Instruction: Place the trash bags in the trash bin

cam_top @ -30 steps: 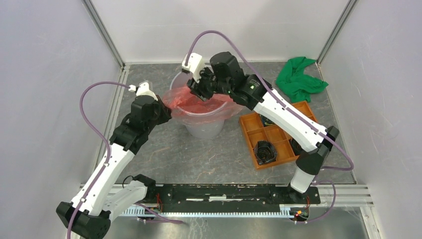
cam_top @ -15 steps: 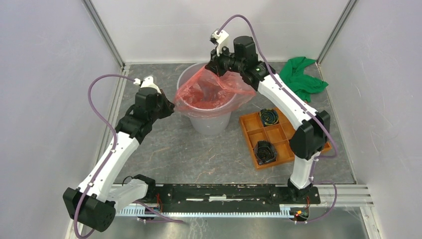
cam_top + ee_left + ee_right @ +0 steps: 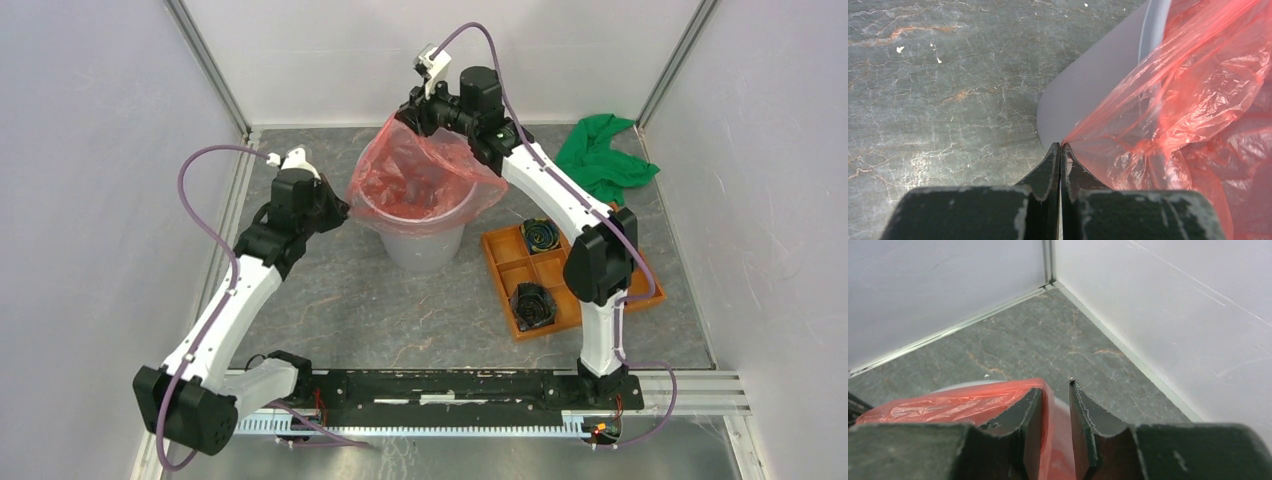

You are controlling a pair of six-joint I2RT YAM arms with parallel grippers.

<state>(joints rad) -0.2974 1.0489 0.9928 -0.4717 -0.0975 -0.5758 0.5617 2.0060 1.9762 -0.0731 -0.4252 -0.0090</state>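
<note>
The red-pink trash bag (image 3: 420, 180) lies spread over the mouth of the grey trash bin (image 3: 420, 250) and is stretched upward at the back. My left gripper (image 3: 340, 212) is at the bin's left side, shut on the bag's edge (image 3: 1188, 100), beside the bin's wall (image 3: 1098, 85). My right gripper (image 3: 408, 112) is above the bin's back rim. Its jaws stand slightly apart, with the bag film (image 3: 948, 402) draped over the left finger (image 3: 1030, 412) and running down between the jaws. The bin's rim (image 3: 955, 386) shows just behind the film.
An orange compartmented tray (image 3: 500, 250) with dark bundles stands right of the bin. A green cloth (image 3: 600, 155) lies at the back right. Grey walls close the back and sides; the back corner is near my right gripper (image 3: 1055, 390).
My right gripper has moved from over the bin's mouth to above its back rim, pulling the bag's edge up and back. The bag now stands taller. My left gripper has kept its hold.
</note>
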